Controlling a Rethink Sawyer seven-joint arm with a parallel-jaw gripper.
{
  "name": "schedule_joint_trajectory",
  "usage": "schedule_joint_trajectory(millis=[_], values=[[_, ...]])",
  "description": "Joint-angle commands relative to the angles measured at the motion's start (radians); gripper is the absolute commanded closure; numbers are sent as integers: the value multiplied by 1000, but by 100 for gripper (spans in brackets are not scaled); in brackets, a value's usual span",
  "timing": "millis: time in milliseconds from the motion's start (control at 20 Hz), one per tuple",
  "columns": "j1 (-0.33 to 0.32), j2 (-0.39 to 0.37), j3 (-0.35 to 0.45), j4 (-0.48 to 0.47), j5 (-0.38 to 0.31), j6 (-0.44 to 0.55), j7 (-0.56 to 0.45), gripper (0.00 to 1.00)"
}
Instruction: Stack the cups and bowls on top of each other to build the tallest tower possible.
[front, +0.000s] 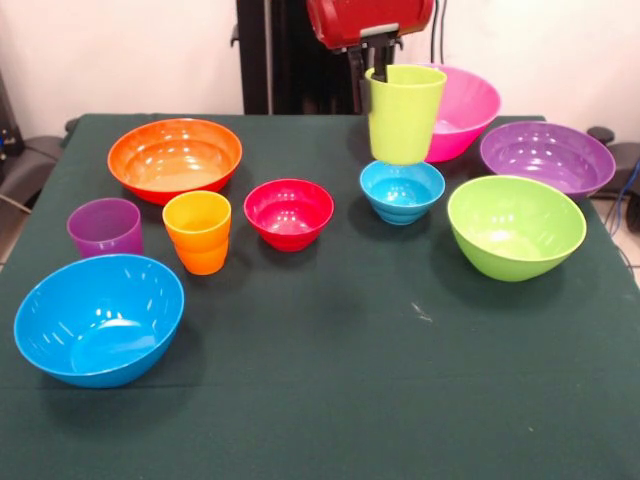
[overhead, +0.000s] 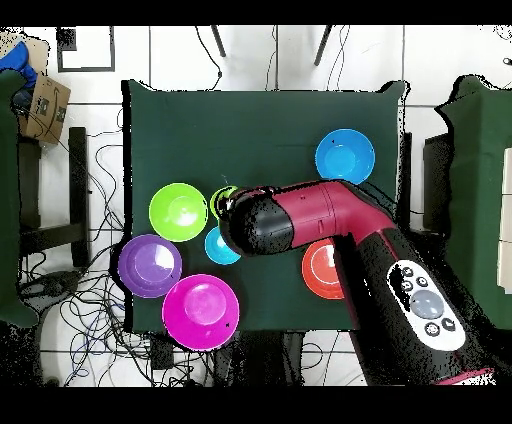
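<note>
My gripper is shut on the rim of the lime green cup, which hangs upright high over the table, beside the small light blue bowl. From overhead, the cup peeks out beside the arm's head, next to that bowl. The small red bowl, orange cup and purple cup stand separately at left. Large bowls sit singly: orange, blue, pink, purple, lime green. No tower is in view.
The green-covered table has bare cloth along its near edge. In the overhead view the red arm covers part of the orange bowl. Cables lie on the floor around the table.
</note>
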Motion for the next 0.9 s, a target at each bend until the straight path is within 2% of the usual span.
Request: schedule_joint_trajectory(millis=[50, 300, 900], values=[[-66, 19, 112, 9, -13, 143, -297, 100], [-76, -10, 136, 7, -10, 197, -275, 100], [-61, 54, 169, -85, -46, 253, -260, 100]])
